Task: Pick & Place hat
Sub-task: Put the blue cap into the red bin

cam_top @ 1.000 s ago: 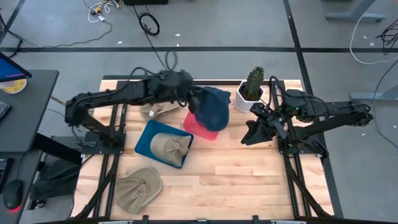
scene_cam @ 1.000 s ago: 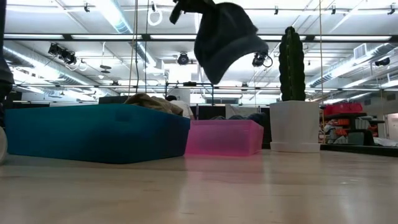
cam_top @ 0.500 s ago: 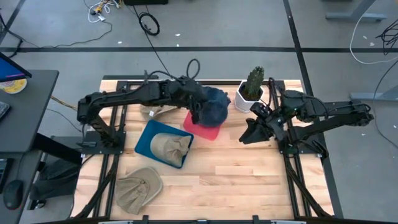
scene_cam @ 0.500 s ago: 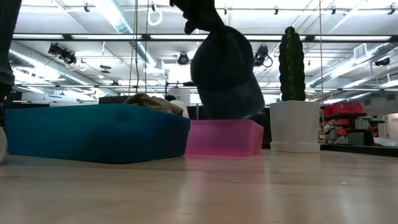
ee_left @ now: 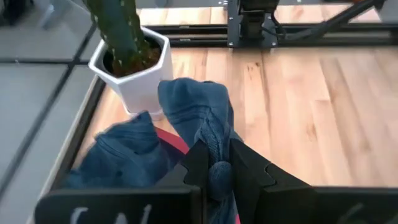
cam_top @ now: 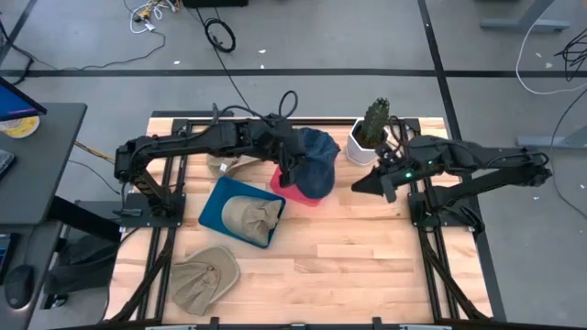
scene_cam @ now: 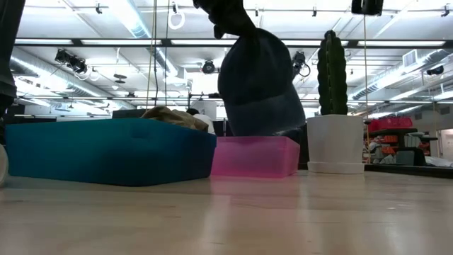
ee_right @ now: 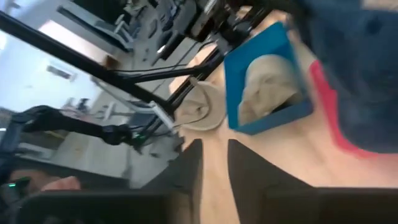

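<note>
Lying nearest on the tabletop, well in front of the pink bin, is a tan hat; just left of that bin sits a blue bin holding another tan hat; the left claw is clenched on the dark blue hat, which hangs above the pink bin; the right claw, fingers narrowly parted and empty, hovers right of the bin; a potted cactus stands behind, beside the bin's far right corner.
</note>
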